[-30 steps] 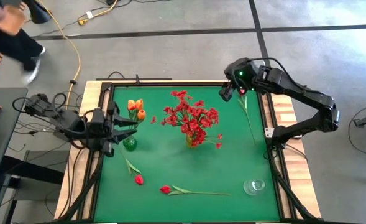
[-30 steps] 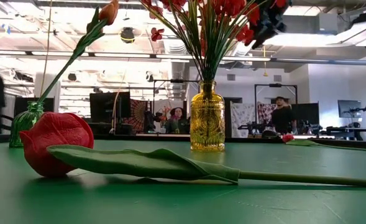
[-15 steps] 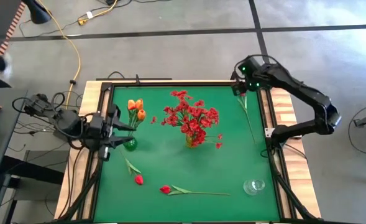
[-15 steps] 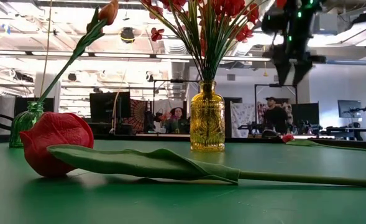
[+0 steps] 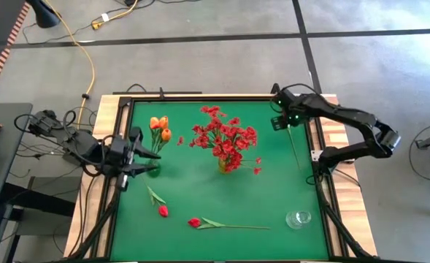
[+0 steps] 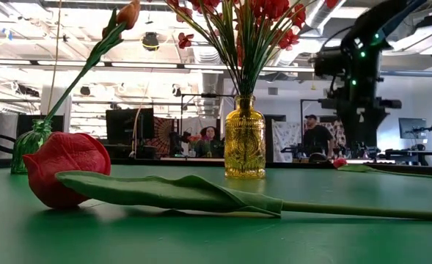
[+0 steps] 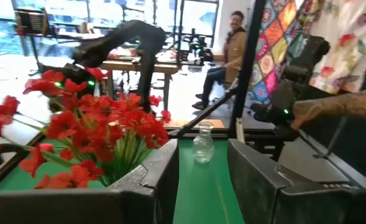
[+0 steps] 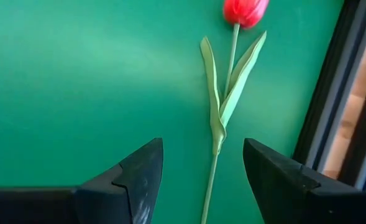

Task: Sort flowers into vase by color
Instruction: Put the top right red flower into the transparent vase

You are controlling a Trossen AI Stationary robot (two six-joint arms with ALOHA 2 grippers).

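A red-pink tulip (image 5: 293, 139) lies flat along the table's right edge, its bud (image 8: 245, 11) toward the far side. My right gripper (image 8: 201, 152) hovers open just above its stem (image 8: 215, 146), the fingers on either side of it and apart from it; in the high view this gripper (image 5: 284, 118) is at the far right. My left gripper (image 5: 150, 157) waits open beside the green vase (image 5: 152, 169), which holds orange tulips (image 5: 160, 128). A yellow vase (image 5: 224, 166) holds the bunch of small red blossoms (image 5: 225, 137). Two more red tulips (image 5: 162, 211) (image 5: 194, 222) lie near the front edge.
A small clear glass vase (image 5: 298, 218) stands at the near right corner. The black table frame (image 8: 322, 106) runs close beside the tulip under my right gripper. Bare green mat lies between the yellow vase and the right edge. People sit in the room behind the table.
My right gripper has swung from the far right corner toward the near edge and come down over the tulip lying at the right edge, staying open. A person at the far left has walked out of view.
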